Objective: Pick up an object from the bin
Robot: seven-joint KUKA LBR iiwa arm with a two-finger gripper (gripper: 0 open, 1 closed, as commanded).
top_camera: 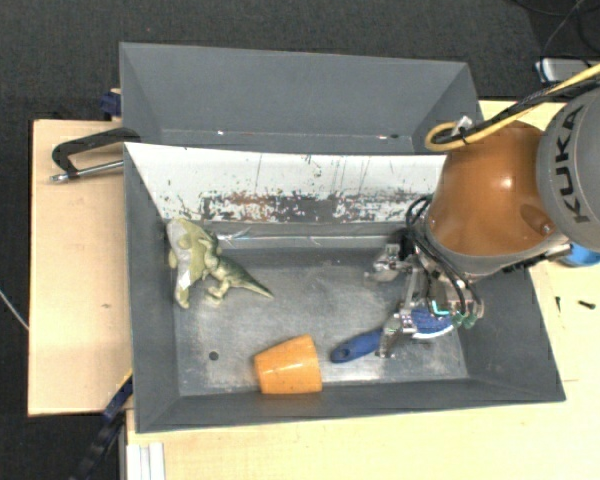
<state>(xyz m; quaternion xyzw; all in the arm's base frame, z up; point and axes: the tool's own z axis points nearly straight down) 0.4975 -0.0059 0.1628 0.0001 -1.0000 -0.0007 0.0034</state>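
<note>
At front right, gripper (392, 336) is set by blue oblong piece (355, 349), likely for grasping; grip state cannot be told.

The arm (583, 173) reaches in across the right wall of the bin (146, 308). Its rounded orange cover (488, 200) hangs over the bin's right rear part, and a pale cable (520, 108) loops off it past the bin's rear right corner. Below the cover, the gripper (392, 340) sits low over the bin's front right floor, angled toward the bin's left.
</note>
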